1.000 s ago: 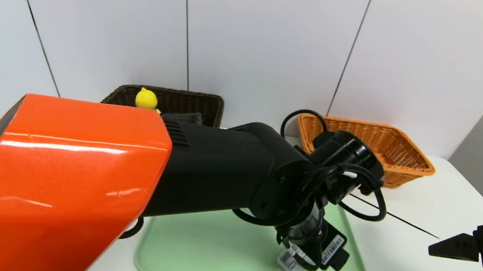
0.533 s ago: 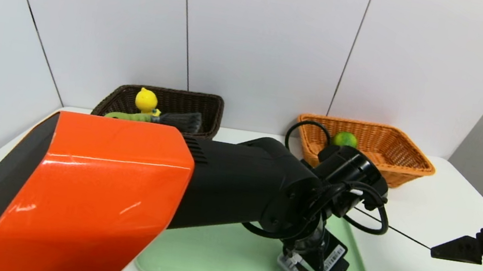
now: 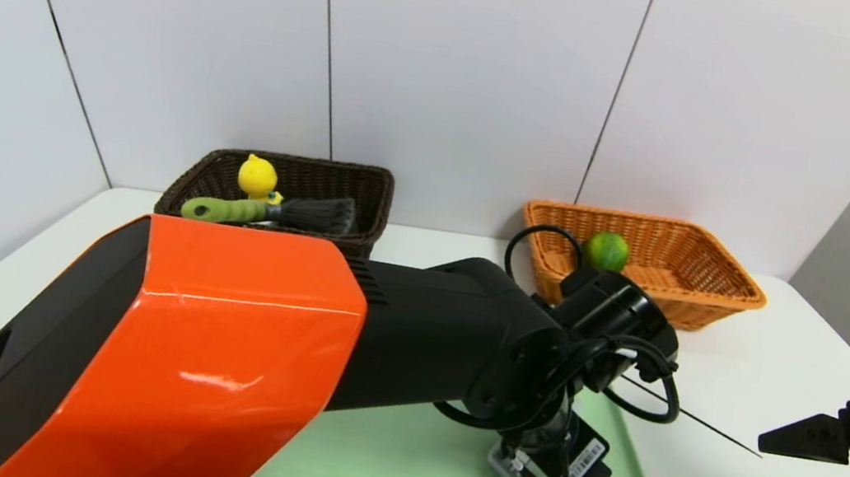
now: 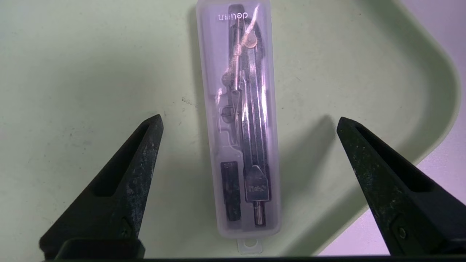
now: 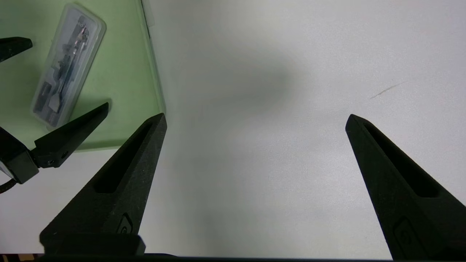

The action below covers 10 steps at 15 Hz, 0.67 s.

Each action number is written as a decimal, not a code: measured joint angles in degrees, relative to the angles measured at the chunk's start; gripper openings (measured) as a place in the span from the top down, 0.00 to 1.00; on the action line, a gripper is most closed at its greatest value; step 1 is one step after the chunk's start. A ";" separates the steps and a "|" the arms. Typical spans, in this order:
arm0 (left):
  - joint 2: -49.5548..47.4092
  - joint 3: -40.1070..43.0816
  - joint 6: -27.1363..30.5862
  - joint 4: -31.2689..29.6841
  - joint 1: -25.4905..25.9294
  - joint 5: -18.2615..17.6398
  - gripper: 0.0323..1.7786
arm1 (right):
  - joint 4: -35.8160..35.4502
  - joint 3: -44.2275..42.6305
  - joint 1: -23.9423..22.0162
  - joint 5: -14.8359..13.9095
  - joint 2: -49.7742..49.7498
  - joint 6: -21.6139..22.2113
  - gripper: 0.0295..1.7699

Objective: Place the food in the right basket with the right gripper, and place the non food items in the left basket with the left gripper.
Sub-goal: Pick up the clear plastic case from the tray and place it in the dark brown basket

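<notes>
Left tool (image 4: 249, 122), fingers spread wide and empty, hung directly above the flat grey case (image 4: 242, 120), which lay on the green tray (image 4: 72, 72) near that tray's rounded corner. The case's long axis ran straight ahead of the tool, crosswise to the line between the two fingertips, so its narrow width sat in the gap with free tray on either side; a closing grasp would, by this reading, span the short dimension. Nothing stood between tool and case. Right tool (image 5: 255, 120), likewise spread and empty, hovered over bare worktop (image 5: 273, 72) beside the tray, farther from the case than the left. Beyond the left tool, the brush (image 3: 267, 210) and yellow toy (image 3: 257, 175) lay in the dark left basket (image 3: 375, 181); the lime (image 3: 606, 250) lay in the orange right basket (image 3: 722, 255).
</notes>
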 joint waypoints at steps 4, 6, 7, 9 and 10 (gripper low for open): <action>0.54 0.00 0.07 -0.10 0.05 0.00 0.05 | 0.00 0.06 0.07 0.09 0.16 -0.20 0.04; 0.84 0.00 -0.04 -0.63 0.07 -0.04 0.05 | -0.02 0.11 0.07 0.15 0.24 -0.18 0.04; 1.00 0.00 -0.04 -0.71 0.10 -0.09 0.05 | 0.00 0.17 0.07 0.17 0.28 -0.20 0.04; 1.16 -0.02 -0.04 -0.99 0.11 -0.09 0.05 | -0.02 0.20 0.07 0.17 0.41 -0.20 0.04; 1.22 -0.02 -0.04 -0.99 0.16 -0.06 0.05 | -0.02 0.20 0.07 0.15 0.46 -0.22 0.04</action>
